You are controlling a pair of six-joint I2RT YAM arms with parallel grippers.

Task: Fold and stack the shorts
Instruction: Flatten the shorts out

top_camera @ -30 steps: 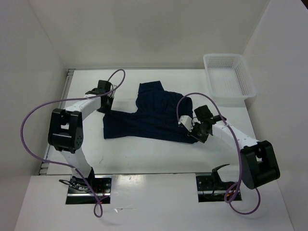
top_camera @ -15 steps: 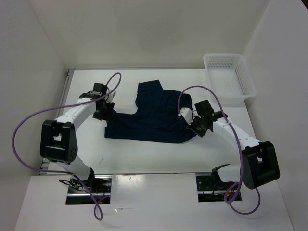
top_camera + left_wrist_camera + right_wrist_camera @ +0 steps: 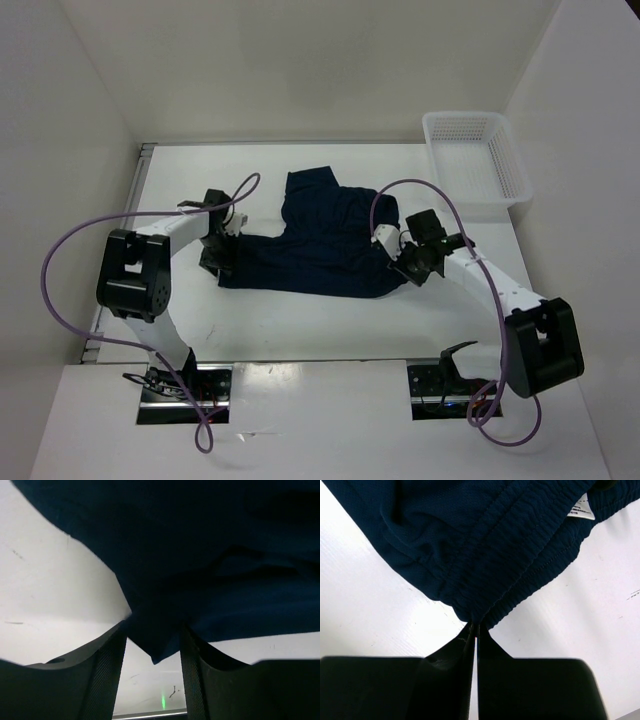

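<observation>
Top external view shows the shorts (image 3: 310, 245) lying rumpled and unfolded on the bench (image 3: 300, 320), left of the white mesh basket (image 3: 475, 160) and nearer to the arm bases than it is. We read this as the spreading step (no fold is made yet, and nothing is stacked). The right hand (image 3: 398, 265) sits at the end of the cloth closer to the basket. Its wrist view shows the fingers (image 3: 450, 675) pressed together on the edge of the gathered waistband (image 3: 520, 555), pinching it, with a white label (image 3: 581, 511) a little further along. The left hand (image 3: 224, 258) is at the end farthest from the basket. Its fingers (image 3: 107, 670) stand spread, with a corner of the cloth lying between them but not gripped. We judge that the next move calls for the left hand to close on that corner. Both hands would then draw apart, one toward the basket and one away from it, so the cloth lies flat before folding.
</observation>
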